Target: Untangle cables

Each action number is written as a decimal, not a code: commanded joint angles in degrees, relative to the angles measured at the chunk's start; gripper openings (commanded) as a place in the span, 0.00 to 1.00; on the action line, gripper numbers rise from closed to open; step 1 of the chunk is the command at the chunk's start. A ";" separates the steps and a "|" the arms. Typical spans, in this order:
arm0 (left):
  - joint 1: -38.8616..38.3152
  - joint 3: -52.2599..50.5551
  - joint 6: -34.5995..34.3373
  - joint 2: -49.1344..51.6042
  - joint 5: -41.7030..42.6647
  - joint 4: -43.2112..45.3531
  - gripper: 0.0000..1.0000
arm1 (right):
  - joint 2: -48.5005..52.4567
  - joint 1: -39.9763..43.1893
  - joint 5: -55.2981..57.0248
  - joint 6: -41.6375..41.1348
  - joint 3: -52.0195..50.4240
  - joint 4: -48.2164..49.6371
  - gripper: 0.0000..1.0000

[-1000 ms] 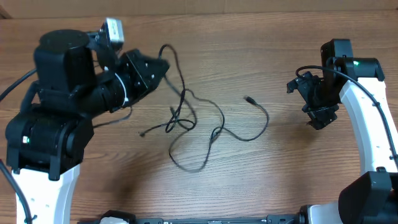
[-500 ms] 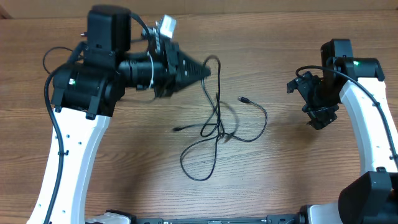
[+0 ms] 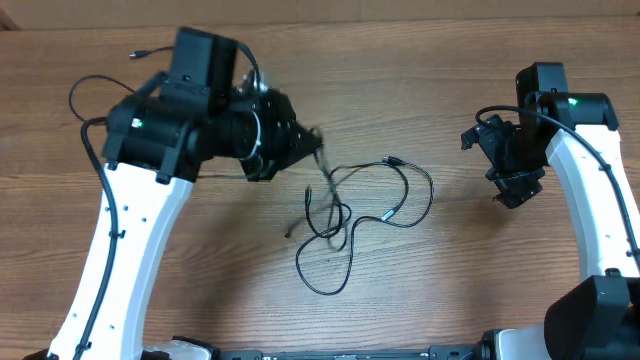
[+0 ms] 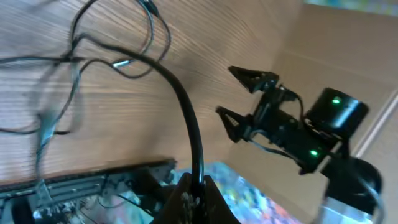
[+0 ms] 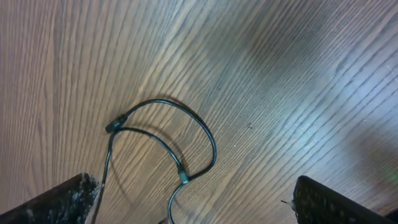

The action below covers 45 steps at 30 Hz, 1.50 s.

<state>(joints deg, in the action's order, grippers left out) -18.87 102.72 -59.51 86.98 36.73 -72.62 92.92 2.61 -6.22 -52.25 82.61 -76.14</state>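
While left tool (image 4: 193, 186) is pinching one strand of the cables (image 3: 345, 215), the rest are lying looped on the bench (image 3: 450, 280) just beyond its tip; right tool (image 3: 517, 190) is hovering spread, well apart.

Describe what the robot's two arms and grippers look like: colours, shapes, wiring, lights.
Both arms have white links and bulky black joint housings: left arm, right arm. Each carries a green light and loose black wiring. Left gripper and right gripper are black, tapering to points.
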 commanded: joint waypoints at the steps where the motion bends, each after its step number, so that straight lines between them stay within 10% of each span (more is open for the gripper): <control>1: -0.68 0.63 2.03 0.11 8.20 6.03 0.04 | -0.48 0.13 -0.28 0.24 1.03 0.00 1.00; 3: -0.13 0.63 2.10 0.13 23.98 15.74 0.04 | -0.48 0.13 -0.28 0.24 1.03 0.00 1.00; 5: 0.37 0.63 -1.84 0.11 42.84 44.17 0.04 | -0.48 0.13 -0.31 0.24 1.03 0.00 1.00; 19: -1.40 0.61 -15.96 -0.85 44.35 79.62 0.04 | -0.48 0.13 -0.28 0.24 1.03 0.00 1.00; 24: -1.86 0.59 7.15 -0.52 40.00 47.12 0.04 | -0.48 0.13 -0.28 0.24 1.03 0.00 1.00; 27: -2.19 0.59 18.80 -0.39 18.08 20.81 0.04 | -0.48 0.13 -0.28 0.24 1.03 0.00 1.00; 31: -4.31 0.59 17.90 -0.44 -15.78 2.93 0.04 | -0.48 0.13 -0.28 0.24 1.03 0.00 1.00; 45: -4.63 4.37 6.34 -1.62 -64.57 -19.15 0.04 | -0.48 0.13 -0.31 0.24 1.03 0.00 1.00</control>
<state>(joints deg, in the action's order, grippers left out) -23.55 104.84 -46.74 86.80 -7.97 -88.36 92.95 2.61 -6.63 -52.23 82.67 -76.18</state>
